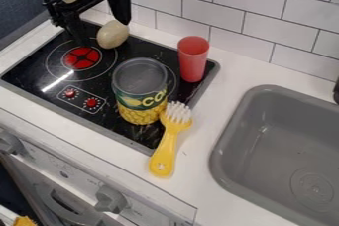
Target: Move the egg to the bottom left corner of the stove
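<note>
My black gripper (103, 32) hangs over the back left part of the stove, its two fingers spread wide apart. The pale beige egg (112, 35) is close to the fingertips, its upper end meeting the right finger in the view and its left side a little apart from the left finger. Whether the right finger touches it, I cannot tell. The egg appears at the back edge of the black stove top (33, 73), just right of the red burner mark.
A corn can (141, 96) stands at the stove's middle right, with a red cup (193, 60) behind it. A yellow brush (169, 143) lies across the stove's front right edge. The grey sink (255, 136) is to the right, and a tiled wall runs behind.
</note>
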`<action>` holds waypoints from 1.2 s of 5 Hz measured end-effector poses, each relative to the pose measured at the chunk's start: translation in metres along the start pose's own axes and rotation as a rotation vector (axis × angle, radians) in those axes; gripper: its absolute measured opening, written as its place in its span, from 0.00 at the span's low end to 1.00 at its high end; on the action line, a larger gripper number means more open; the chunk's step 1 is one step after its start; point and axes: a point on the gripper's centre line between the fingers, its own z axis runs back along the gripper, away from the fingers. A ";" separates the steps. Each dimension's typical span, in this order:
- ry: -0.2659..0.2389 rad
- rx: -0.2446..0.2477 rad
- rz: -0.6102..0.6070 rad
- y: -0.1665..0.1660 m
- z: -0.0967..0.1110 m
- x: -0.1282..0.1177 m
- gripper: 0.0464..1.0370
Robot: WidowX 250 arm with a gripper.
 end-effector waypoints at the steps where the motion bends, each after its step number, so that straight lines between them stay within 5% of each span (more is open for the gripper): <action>1: 0.023 0.030 -0.008 0.003 -0.009 -0.001 0.96; 3: 0.059 0.106 -0.187 -0.002 -0.012 0.043 0.96; 4: -0.035 0.194 -0.451 -0.005 -0.024 0.076 0.96; 5: -0.010 0.199 -0.698 -0.010 -0.043 0.083 0.96; 6: -0.003 0.129 -0.883 -0.021 -0.046 0.080 0.96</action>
